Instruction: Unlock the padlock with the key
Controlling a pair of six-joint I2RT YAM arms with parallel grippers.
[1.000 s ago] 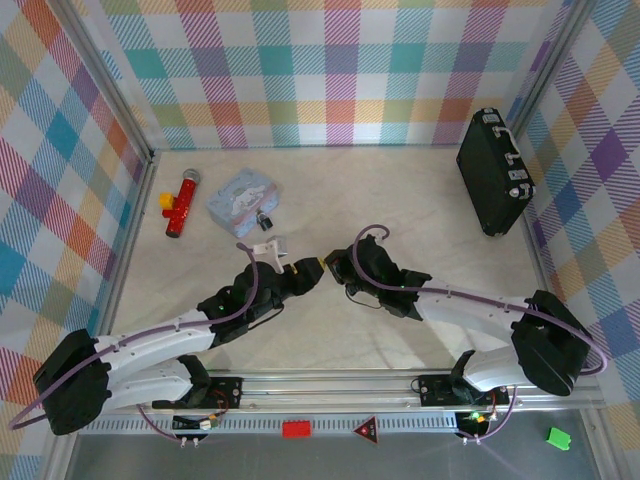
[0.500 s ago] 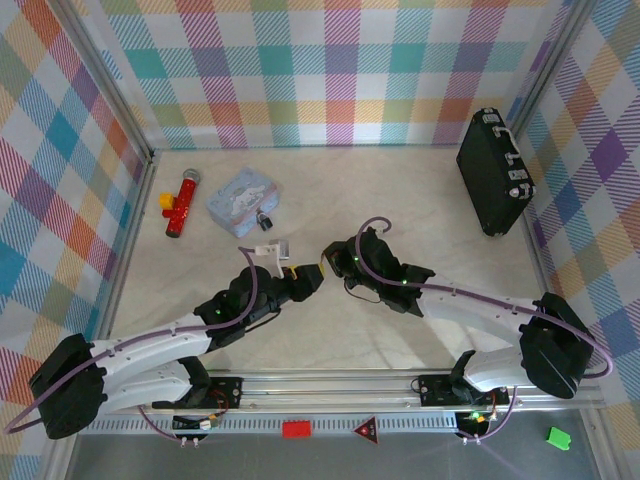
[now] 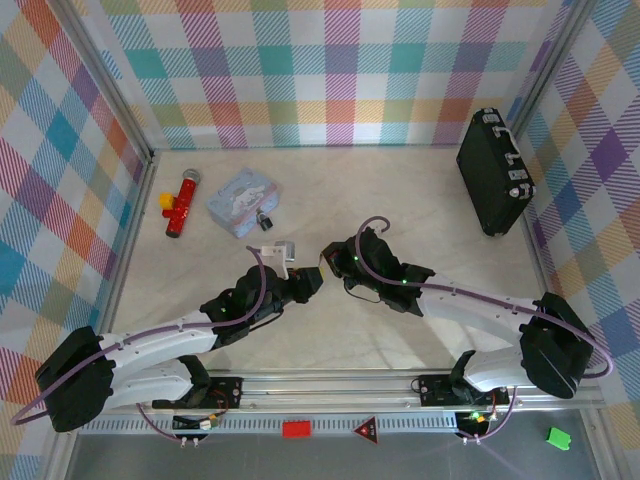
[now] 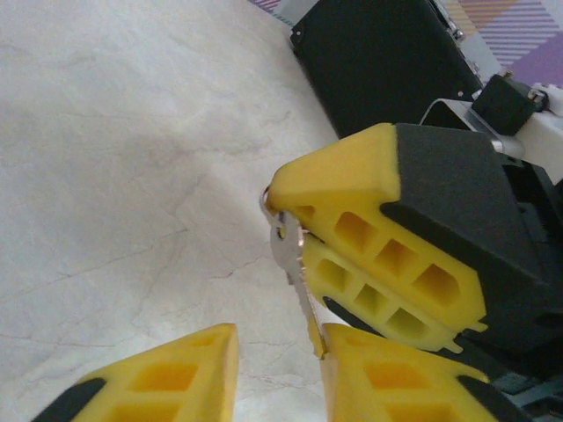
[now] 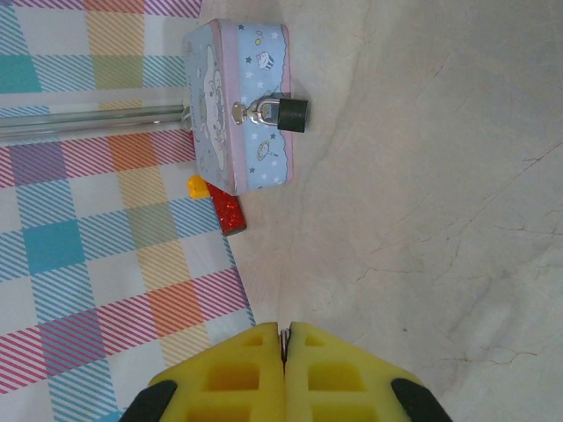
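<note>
The key (image 4: 291, 266), a thin silvery sliver, hangs by its head from my right gripper (image 5: 284, 331), which is shut on it; its edge shows between the yellow fingertips. The key's blade points down into my left gripper (image 4: 280, 345), whose jaws stand apart, and its tip touches the inner edge of the right-hand finger (image 4: 378, 369). Both grippers meet tip to tip at mid-table (image 3: 318, 273). The small dark padlock (image 5: 293, 112) (image 3: 265, 219) hangs on the latch of the pale blue tin (image 5: 230, 105), far left of both grippers.
A red-and-yellow toy (image 3: 181, 204) lies left of the tin (image 3: 238, 199) near the left wall. A big black case (image 3: 492, 172) stands by the right wall, behind my right gripper's fingers (image 4: 369, 185) in the left wrist view. Checked walls enclose the table.
My left gripper has stayed close by the right gripper's tips, and its jaws have narrowed around the key's blade. The right gripper has stayed shut on the key.
</note>
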